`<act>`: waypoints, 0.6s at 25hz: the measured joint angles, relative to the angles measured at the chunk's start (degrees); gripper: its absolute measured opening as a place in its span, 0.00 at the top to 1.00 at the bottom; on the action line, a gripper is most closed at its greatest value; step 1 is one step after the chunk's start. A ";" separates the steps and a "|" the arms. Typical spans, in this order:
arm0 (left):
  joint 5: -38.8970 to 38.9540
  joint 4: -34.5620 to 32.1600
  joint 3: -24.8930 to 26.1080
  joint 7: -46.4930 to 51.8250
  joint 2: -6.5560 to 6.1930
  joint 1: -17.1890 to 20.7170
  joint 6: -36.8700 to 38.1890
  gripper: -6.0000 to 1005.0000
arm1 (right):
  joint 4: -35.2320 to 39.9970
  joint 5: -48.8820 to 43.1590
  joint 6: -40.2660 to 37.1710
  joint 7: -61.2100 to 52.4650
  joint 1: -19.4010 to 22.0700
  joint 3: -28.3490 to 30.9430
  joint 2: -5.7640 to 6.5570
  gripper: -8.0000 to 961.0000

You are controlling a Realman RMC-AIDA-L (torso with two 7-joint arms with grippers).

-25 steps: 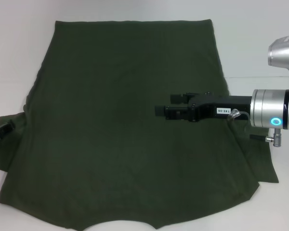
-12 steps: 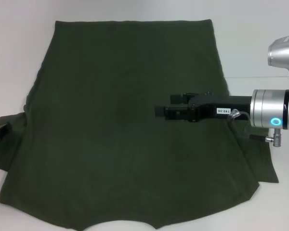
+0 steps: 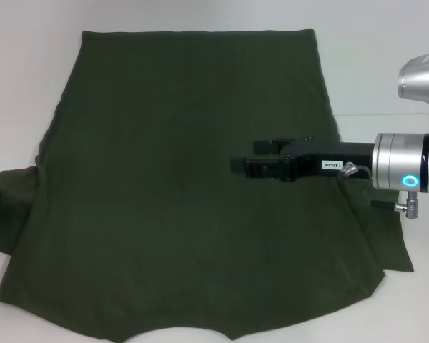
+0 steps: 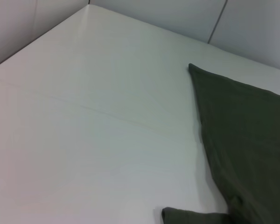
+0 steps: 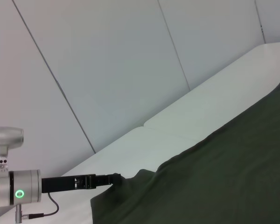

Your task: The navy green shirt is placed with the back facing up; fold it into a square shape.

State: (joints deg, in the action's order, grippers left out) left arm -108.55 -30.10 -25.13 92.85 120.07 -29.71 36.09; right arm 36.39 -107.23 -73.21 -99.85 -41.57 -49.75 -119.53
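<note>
The right gripper [image 3: 242,165] hovers above the navy green shirt [image 3: 171,186] spread beneath it, fingers parted and holding nothing. The left gripper [image 5: 115,177] sits at the shirt's left sleeve edge; its grip cannot be told.

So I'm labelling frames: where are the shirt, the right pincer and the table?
shirt [image 3: 171,179]: head view, middle of the plain back.
right pincer [image 3: 244,164]: head view, fingertip end, over the shirt.
table [image 4: 84,121]: left wrist view, bare white top.

Plain lab-like workspace, white table [image 4: 84,93], bare grey panelled wall [image 5: 107,70]
</note>
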 joint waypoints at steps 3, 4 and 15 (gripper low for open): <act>0.00 0.02 -0.01 0.01 -0.06 -0.08 -0.05 0.80 | 0.00 0.00 0.00 0.00 0.00 0.03 0.00 0.10; 0.00 0.03 -0.01 0.05 -0.09 -0.10 -0.05 0.84 | 0.00 0.00 0.00 0.00 0.00 0.07 0.00 0.10; 0.06 -0.57 0.00 0.10 -0.59 -0.18 -1.24 0.97 | -0.12 0.10 0.65 0.14 -0.17 0.52 -0.13 0.11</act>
State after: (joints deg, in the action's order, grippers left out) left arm -108.49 -30.67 -25.13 92.95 119.48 -29.89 34.85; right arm 36.26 -107.13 -72.56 -99.70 -41.74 -49.23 -119.66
